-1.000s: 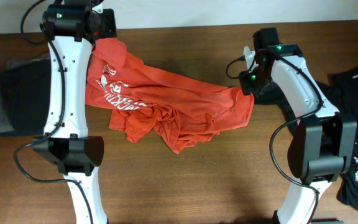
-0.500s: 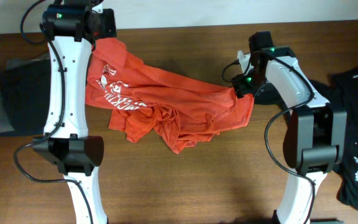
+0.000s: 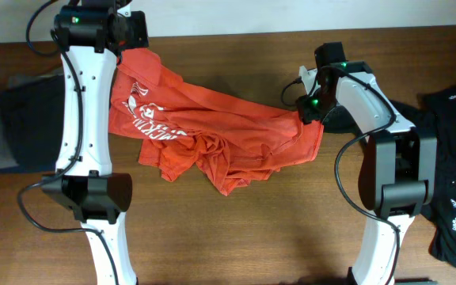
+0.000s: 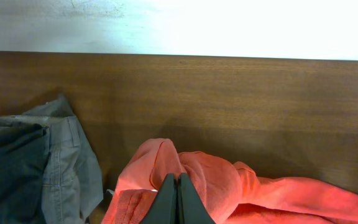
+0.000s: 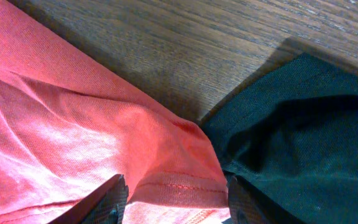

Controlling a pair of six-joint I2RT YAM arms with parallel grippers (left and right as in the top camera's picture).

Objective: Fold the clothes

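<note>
The orange-red T-shirt (image 3: 212, 131) with white lettering lies crumpled across the table's middle, stretched from far left to right. My left gripper (image 3: 131, 41) is shut on its far-left end, which shows in the left wrist view (image 4: 216, 180) bunched around the closed fingers (image 4: 178, 200). My right gripper (image 3: 310, 111) is open at the shirt's right corner. In the right wrist view its fingers (image 5: 174, 202) straddle the stitched hem (image 5: 179, 186). The black shirt (image 3: 454, 158) lies at the right, one part (image 5: 291, 124) touching the orange corner.
A pile of dark and grey garments (image 3: 18, 119) lies at the left edge, also in the left wrist view (image 4: 36, 168). The wooden table (image 3: 236, 237) ends at a white wall (image 4: 229, 25) at the back.
My right gripper has shifted slightly left and turned onto the shirt's right corner. The left arm and the shirt have hardly moved.
</note>
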